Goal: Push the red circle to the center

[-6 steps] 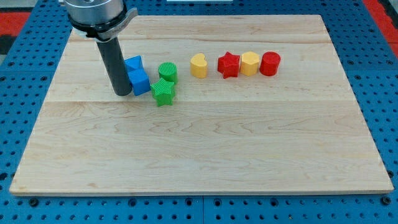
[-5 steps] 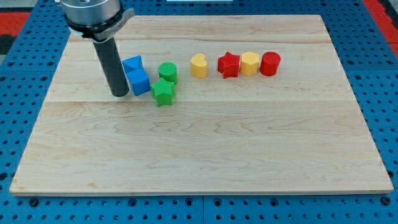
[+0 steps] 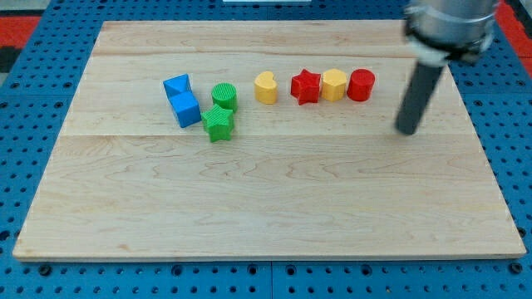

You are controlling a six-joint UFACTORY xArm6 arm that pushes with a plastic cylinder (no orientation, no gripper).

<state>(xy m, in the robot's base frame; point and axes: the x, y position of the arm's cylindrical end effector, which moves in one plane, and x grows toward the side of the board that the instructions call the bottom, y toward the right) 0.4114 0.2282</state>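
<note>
Now sweeping my tip (image 3: 406,131) low over the board (image 3: 266,208), touching nothing, toward the view's lower right of the red circle (image 3: 361,85) ending the row beside the yellow block (image 3: 334,85).

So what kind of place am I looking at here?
Probably a robotics lab test bench: a wooden board on a blue perforated table, small coloured blocks such as the red circle, and my tip right of them.

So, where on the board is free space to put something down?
Free: the whole wooden board below the blocks, and the strip above them. Crowded: the row from blue blocks to red circle. My tip is right of the red circle.
</note>
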